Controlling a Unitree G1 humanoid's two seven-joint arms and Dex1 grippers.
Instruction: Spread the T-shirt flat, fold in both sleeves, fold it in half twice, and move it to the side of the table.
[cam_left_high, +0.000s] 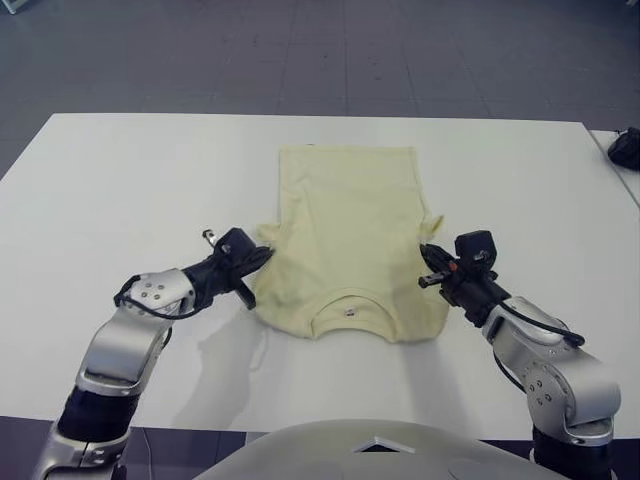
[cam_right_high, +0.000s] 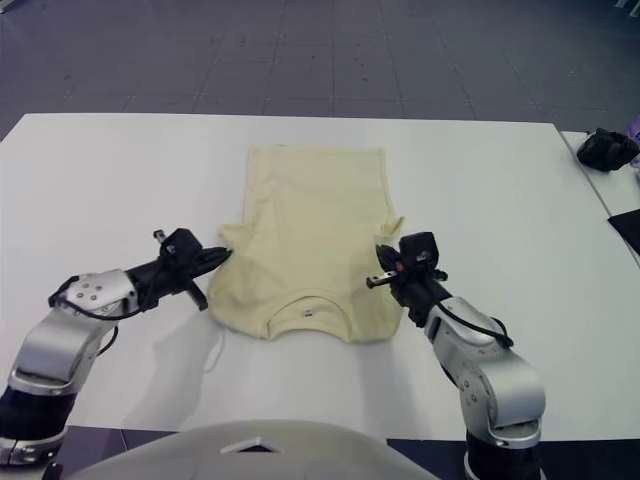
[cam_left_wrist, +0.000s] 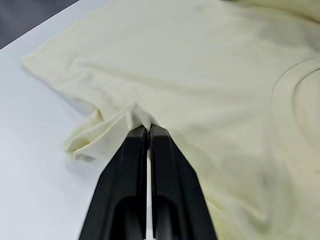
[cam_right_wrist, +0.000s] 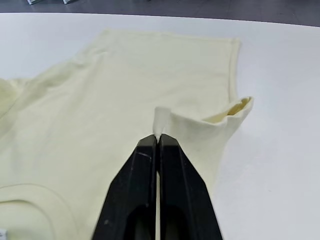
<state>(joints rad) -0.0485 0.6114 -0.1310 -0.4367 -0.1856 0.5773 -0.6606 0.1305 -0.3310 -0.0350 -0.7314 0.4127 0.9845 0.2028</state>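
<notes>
A pale yellow T-shirt (cam_left_high: 348, 235) lies on the white table (cam_left_high: 120, 190), collar toward me and hem at the far end. My left gripper (cam_left_high: 262, 254) is at the shirt's left sleeve, shut on a pinch of the sleeve cloth (cam_left_wrist: 136, 116). My right gripper (cam_left_high: 427, 262) is at the right sleeve, shut on a fold of that sleeve (cam_right_wrist: 165, 122). Both sleeves (cam_right_wrist: 227, 115) are bunched up near the fingertips. The body of the shirt lies mostly flat with light wrinkles.
A dark object (cam_left_high: 625, 148) sits on a neighbouring table at the far right. Bare table surface stretches to the left and right of the shirt, and dark floor lies beyond the far edge.
</notes>
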